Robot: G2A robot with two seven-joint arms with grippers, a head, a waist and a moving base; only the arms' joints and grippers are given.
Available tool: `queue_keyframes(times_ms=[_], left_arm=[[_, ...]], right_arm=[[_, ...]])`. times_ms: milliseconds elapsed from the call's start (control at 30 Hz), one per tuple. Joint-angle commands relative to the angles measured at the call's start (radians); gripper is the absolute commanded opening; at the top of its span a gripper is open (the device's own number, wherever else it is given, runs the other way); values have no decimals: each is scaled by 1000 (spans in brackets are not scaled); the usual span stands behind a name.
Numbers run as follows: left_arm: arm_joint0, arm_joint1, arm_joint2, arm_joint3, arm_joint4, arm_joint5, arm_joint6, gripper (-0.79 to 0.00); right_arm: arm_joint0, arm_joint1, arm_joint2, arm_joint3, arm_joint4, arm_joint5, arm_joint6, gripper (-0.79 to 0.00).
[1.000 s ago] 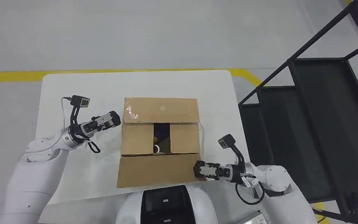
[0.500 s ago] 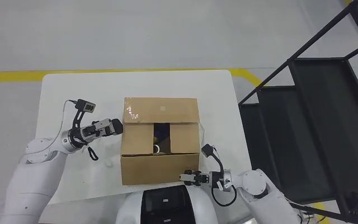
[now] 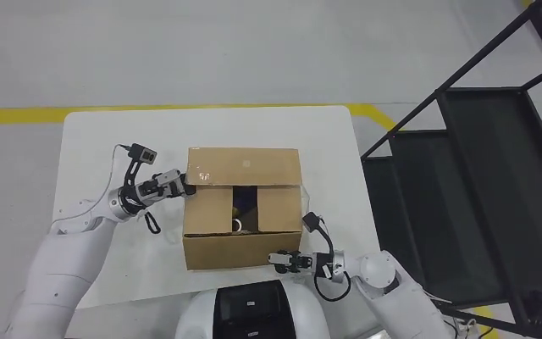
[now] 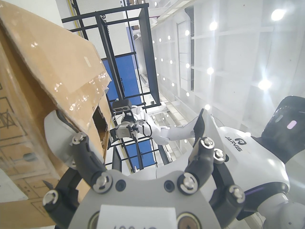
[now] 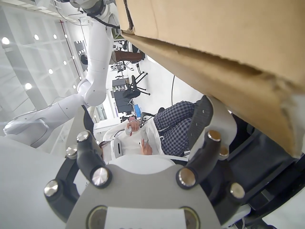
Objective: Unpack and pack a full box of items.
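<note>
Pincers both spread wide, nothing clamped. Nearest: R gripper (image 3: 278, 258) sits low at table's front edge, by the box's near side, towards its right end. In the wrist view one fingertip (image 5: 202, 110) presses the outward side of the near flap (image 3: 241, 250); the other finger hangs free.

Box (image 3: 279, 208) is plain brown cardboard, mid-table, mouth up, long axis running L–R, parallel to the table's front edge. Near flap is folded out and down, its cut edge rough. Two side flaps (image 3: 209, 209) are folded in flat, not meeting. The dark gap (image 3: 245, 208) between them shows sth blue and sth pale, too small to tell. Far flap (image 3: 244, 165) lies folded in towards the robot, w/ shiny clear tape (image 3: 200, 172) on its left corner, torn there.

L gripper (image 3: 188, 188) is at the box's far-left corner, one fingertip (image 4: 57, 129) against the box wall under that taped corner, the other clear.

Table (image 3: 102, 136) is white. Beyond: yellow floor line (image 3: 127, 110). To the right: black stair frame (image 3: 457, 169).
</note>
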Motion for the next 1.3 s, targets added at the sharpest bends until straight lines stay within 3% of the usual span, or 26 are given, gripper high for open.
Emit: queue_keyframes(times_ms=[0, 267, 433, 767, 1067, 1267], left_arm=[[-12, -5, 4, -9, -42, 10, -9, 0], [-67, -25, 4, -4, -166, 44, -43, 0], [-158, -61, 73, 49, -154, 10, 25, 0], [-352, -140, 180, 272, -134, -57, 199, 0], [-484, -192, 263, 515, 96, -109, 391, 0], [-537, -223, 347, 621, 375, -156, 568, 0]], right_arm=[[5, 1, -5, 7, 1, 0, -6, 0], [27, 3, -28, 36, -17, -1, -40, 0], [59, 2, -48, 68, -28, 1, -63, 0], [87, 2, -71, 92, -14, -10, -104, 0], [43, 16, -40, 53, 10, -23, -98, 0], [27, 23, -31, 39, 7, -21, -103, 0]])
